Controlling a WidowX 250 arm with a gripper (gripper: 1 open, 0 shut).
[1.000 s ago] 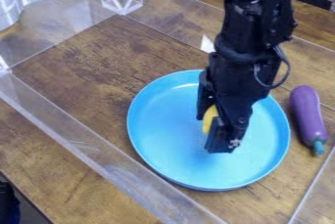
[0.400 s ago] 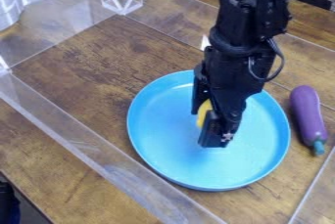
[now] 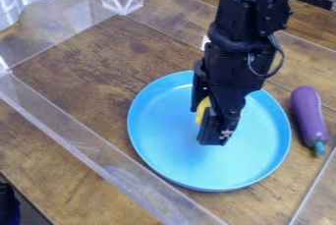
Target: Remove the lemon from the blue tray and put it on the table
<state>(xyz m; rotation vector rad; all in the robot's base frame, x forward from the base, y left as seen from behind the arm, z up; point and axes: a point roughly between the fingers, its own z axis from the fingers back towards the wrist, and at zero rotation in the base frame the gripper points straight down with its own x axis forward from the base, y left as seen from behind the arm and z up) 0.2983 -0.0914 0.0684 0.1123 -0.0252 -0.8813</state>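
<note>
Since a second ago my arm has shifted a little to the left over the blue tray (image 3: 164,155), and in the last instants it barely changes. From my remote seat I see the gripper (image 3: 210,123) pointing straight down into the dish, its jaws pressed in on the lemon (image 3: 201,117) (only a yellow sliver shows at the left edge of the black fingers). Whether the fruit is lifted off the tray floor I cannot tell. An eggplant (image 3: 309,117) lies on the table (image 3: 79,82) just right of the tray rim, apart from it.
</note>
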